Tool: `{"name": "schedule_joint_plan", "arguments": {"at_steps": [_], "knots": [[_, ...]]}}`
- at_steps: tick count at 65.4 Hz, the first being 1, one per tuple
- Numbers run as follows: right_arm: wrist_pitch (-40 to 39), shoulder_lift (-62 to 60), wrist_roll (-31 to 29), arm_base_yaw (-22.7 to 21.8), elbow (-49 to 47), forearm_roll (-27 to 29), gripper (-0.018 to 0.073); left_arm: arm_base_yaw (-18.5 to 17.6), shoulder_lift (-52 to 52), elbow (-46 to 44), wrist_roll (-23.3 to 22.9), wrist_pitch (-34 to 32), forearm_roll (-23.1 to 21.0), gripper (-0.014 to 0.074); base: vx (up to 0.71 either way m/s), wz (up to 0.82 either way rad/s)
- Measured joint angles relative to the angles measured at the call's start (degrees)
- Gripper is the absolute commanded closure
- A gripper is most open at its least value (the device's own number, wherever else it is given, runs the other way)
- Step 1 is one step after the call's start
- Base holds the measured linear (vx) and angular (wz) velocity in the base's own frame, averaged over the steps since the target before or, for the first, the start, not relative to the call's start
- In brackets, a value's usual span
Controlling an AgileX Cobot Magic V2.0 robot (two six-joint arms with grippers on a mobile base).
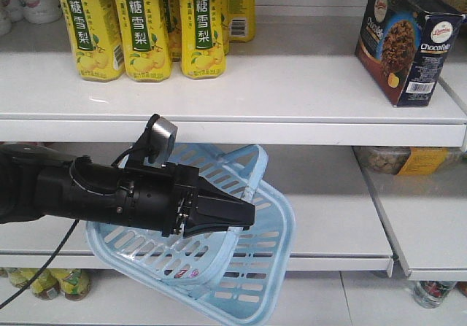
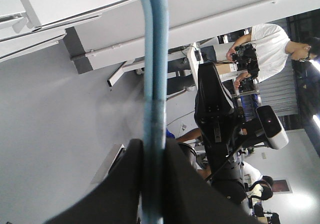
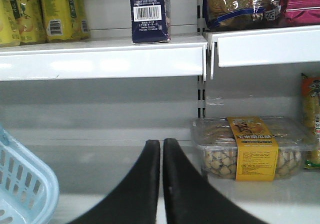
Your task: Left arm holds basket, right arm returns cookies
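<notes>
The light blue basket (image 1: 248, 268) hangs tilted in front of the lower shelf. My left gripper (image 1: 246, 215) is shut on one of its thin handles (image 2: 155, 58). In the left wrist view the handle runs up from between the closed jaws of that gripper (image 2: 154, 151). The navy cookies box (image 1: 408, 38) stands upright on the upper shelf at the right, and the right wrist view shows its barcode end (image 3: 150, 11). My right gripper (image 3: 161, 145) is shut on nothing, below and in front of that shelf. A corner of the basket (image 3: 22, 189) lies to its left.
Yellow drink bottles (image 1: 146, 27) fill the upper shelf's left side. A clear tub of biscuits with a yellow label (image 3: 250, 151) sits on the lower shelf at the right. Biscuit packs (image 3: 240, 3) lie beside the cookies. A person in a white shirt (image 2: 270, 48) stands behind.
</notes>
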Motion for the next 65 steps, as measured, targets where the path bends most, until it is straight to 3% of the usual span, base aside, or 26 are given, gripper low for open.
{"name": "schedule_joint_plan", "arguments": {"at_steps": [46,56,65], "knots": [[0.07,0.00,-0.03,0.00,0.00,-0.20,0.0567,-0.06,-0.81,1.60,0.61,0.94,-1.12,0.0602,0.00,0.00],[0.07,0.00,-0.03,0.00,0.00,-0.24,0.0567,-0.01,-7.93,6.83,1.02,1.16,-1.61,0.0602,0.00,0.00],[0.07,0.00,-0.03,0.00,0.00,-0.24,0.0567,-0.08,-17.83,12.81,1.15,2.30,1.28,0.0602,0.00,0.00]]}}
